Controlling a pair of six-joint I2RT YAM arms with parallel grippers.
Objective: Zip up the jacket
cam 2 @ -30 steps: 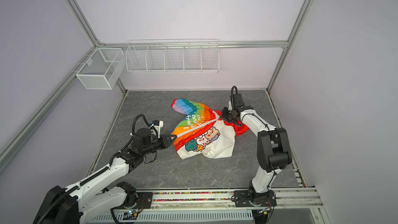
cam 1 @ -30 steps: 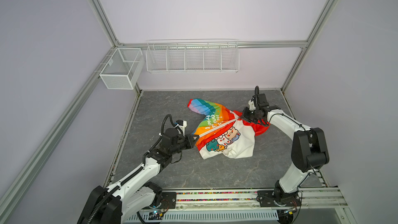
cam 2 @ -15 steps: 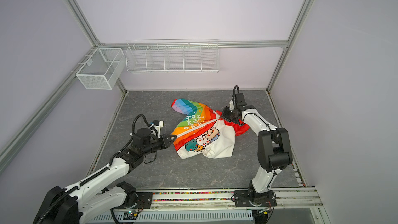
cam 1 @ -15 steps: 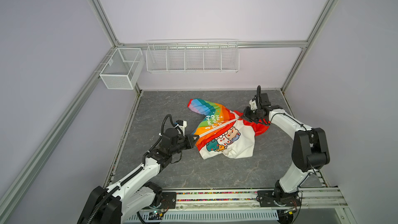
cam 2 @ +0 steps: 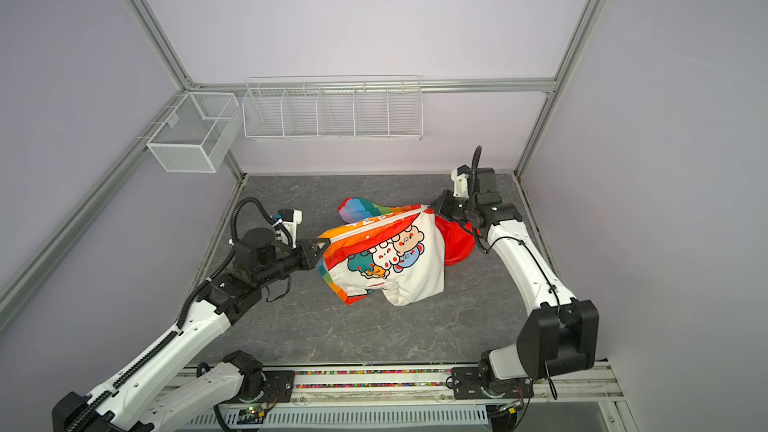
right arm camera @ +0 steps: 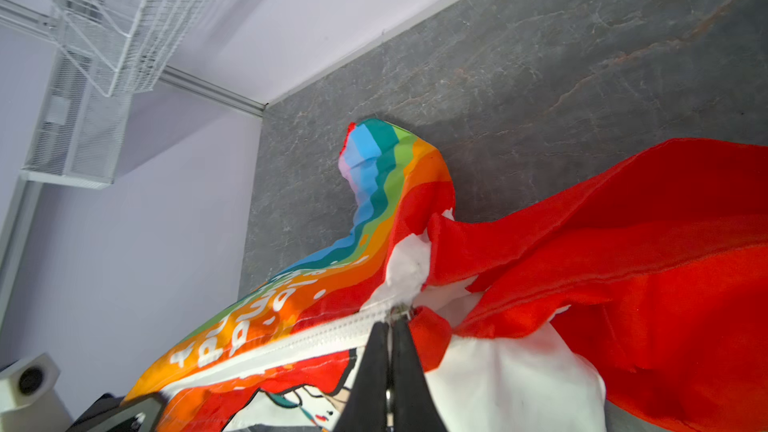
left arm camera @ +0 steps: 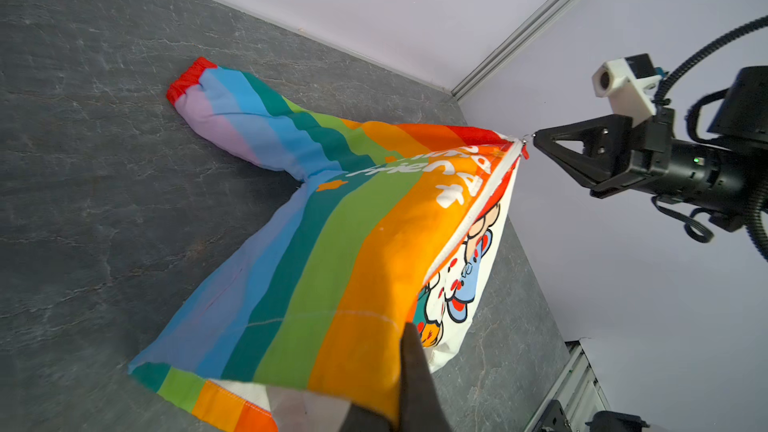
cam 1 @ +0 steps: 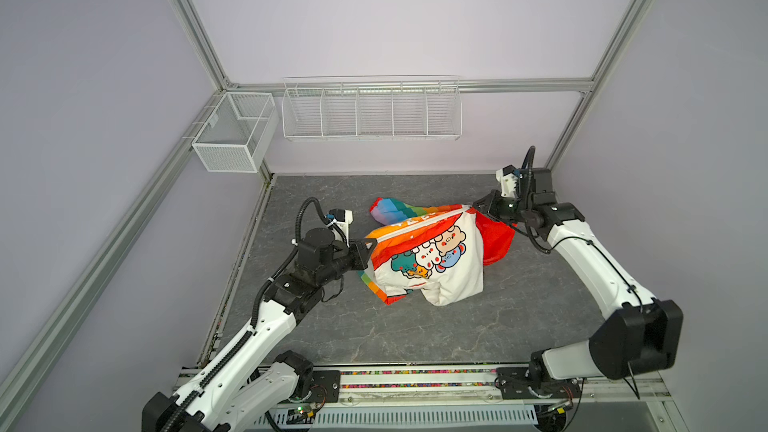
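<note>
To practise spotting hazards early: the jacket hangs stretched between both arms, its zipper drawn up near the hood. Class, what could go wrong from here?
1. The right jaws pinch only the small zipper pull; with the jacket taut, it may slip out.
2. Red hood fabric and white lining bunch beside that pull; more pulling could snag them in the zipper.
3. The left jaws hold just the hem; if it slides free, the tension goes.

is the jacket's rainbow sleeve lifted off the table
No, the rainbow sleeve lies flat on the gray table in the left wrist view.
</note>
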